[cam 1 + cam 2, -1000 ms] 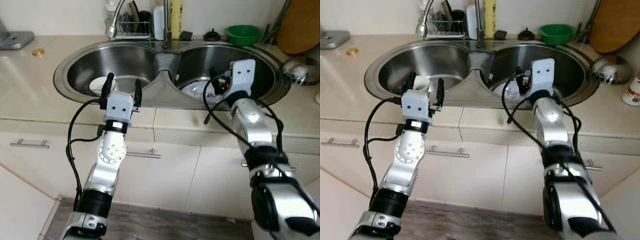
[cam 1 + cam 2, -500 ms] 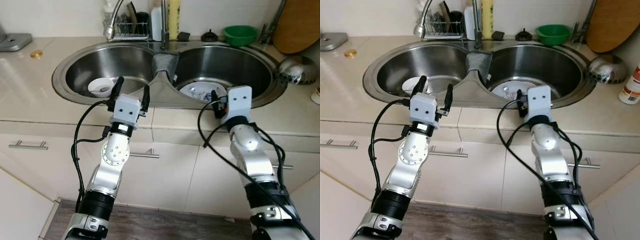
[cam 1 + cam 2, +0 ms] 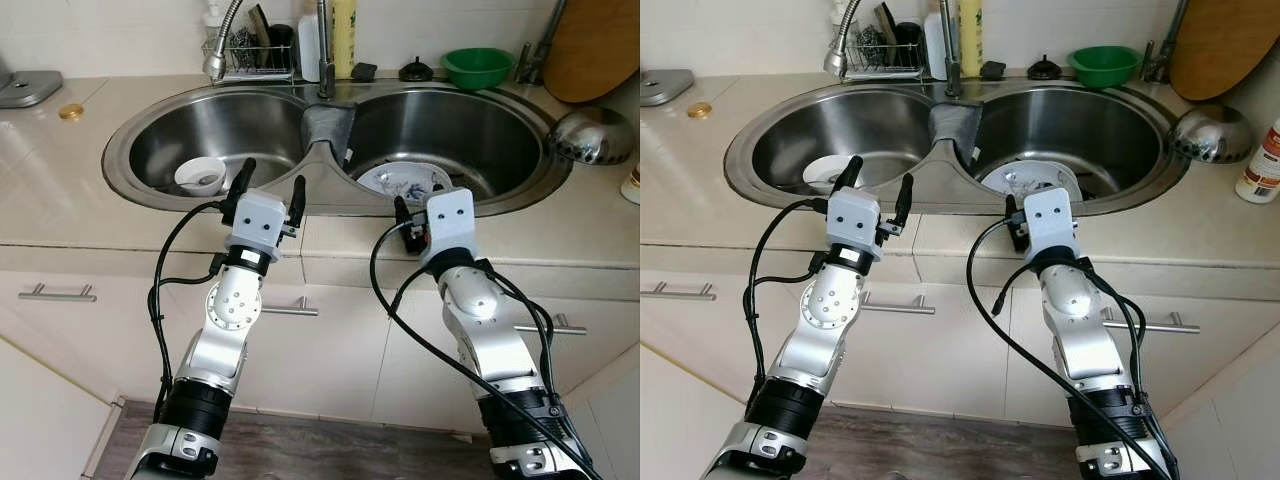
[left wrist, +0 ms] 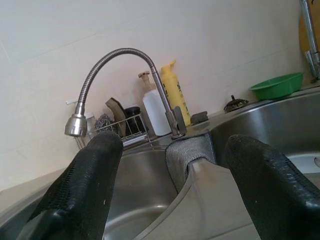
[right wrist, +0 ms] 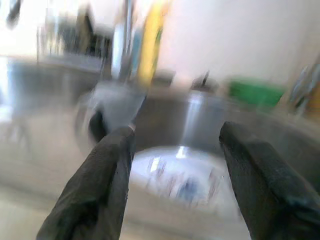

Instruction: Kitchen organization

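Stainless steel double sink [image 3: 130,140] spanning the beige counter [image 3: 60,200], with a small white bowl [image 3: 200,175] sitting in the left basin and a patterned white plate [image 3: 400,180] lying in the right basin. Grey cloth [image 3: 325,125] draping over the divider between the basins.

Left gripper [image 3: 268,182] hovering at the front rim of the sink, just beside the bowl, fingers spread wide and holding nothing. Right gripper [image 3: 1014,218] hanging at the front rim before the plate, fingers also standing well apart in the wrist view and empty.

Head views taking in a green bowl [image 3: 480,68] behind the right basin, a metal bowl [image 3: 590,135] lying on the counter to the right, a wooden board [image 3: 600,45] leaning against the wall and a small gold lid [image 3: 70,112] far left.

Left wrist view adding a clear look at the tap [image 4: 125,80], a yellow bottle [image 4: 175,95], a white bottle [image 4: 152,112] and a wire rack [image 4: 117,127]. Right wrist view coming out blurred, yet still showing the plate between the two fingers [image 5: 95,195].
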`<state>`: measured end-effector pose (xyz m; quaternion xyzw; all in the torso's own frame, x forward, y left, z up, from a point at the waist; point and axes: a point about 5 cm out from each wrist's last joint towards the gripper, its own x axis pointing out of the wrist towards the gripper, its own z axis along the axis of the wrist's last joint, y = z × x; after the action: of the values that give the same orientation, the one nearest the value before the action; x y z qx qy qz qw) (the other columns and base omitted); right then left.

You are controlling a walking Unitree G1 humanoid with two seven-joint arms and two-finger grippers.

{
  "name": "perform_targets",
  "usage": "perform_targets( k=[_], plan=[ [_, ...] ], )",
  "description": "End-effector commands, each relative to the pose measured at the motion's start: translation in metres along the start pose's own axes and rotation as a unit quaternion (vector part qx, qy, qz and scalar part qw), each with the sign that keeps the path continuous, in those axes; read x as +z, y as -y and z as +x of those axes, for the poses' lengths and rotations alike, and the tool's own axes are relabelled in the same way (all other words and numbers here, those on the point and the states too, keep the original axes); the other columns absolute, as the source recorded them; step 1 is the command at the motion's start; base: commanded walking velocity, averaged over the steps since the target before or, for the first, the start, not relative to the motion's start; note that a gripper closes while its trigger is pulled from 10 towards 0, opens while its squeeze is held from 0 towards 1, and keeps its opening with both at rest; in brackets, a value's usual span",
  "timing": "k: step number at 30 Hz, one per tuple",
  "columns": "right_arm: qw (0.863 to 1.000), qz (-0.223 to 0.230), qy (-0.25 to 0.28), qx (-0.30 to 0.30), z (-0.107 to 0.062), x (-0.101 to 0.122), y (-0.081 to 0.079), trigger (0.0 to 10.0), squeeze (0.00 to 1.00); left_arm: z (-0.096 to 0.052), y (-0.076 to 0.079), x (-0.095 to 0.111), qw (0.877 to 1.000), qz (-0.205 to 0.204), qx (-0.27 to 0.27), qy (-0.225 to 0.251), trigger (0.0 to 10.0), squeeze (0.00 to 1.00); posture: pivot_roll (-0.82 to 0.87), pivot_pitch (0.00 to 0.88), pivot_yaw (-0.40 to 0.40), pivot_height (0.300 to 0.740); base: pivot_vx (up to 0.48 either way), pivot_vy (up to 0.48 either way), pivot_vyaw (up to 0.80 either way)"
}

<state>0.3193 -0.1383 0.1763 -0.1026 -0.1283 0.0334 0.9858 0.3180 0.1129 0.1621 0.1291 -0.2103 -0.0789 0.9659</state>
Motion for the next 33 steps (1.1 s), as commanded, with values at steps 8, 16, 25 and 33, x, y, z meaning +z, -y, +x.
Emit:
perform_targets(
  k=[8,16,25,33],
  plan=[
    [0.992,-0.003,0.123,-0.012,0.0,0.041,0.0,10.0,0.0,-0.001,0.0,0.001,1.0,-0.002,-0.002,0.0,10.0,0.0,-0.18,0.0,0.063,0.74,0.0,0.0,0.0],
    [0.99,-0.011,0.142,-0.006,-0.003,0.045,-0.001,10.0,0.0,0.0,0.0,0.001,1.0,-0.005,-0.007,-0.001,10.0,0.0,-0.18,0.0,0.07,0.74,0.0,0.258,0.0],
    [0.987,-0.012,0.16,-0.006,-0.004,0.048,0.0,10.0,0.0,0.001,0.003,0.001,1.0,-0.009,-0.01,0.002,10.0,0.0,-0.19,0.0,0.067,0.74,0.0,0.48,0.0],
    [0.986,-0.01,0.166,-0.002,-0.005,0.05,-0.001,10.0,0.0,0.001,0.004,0.002,1.0,-0.011,-0.011,0.003,10.0,0.0,-0.19,0.0,0.063,0.74,0.0,0.48,-0.19]
  ],
)
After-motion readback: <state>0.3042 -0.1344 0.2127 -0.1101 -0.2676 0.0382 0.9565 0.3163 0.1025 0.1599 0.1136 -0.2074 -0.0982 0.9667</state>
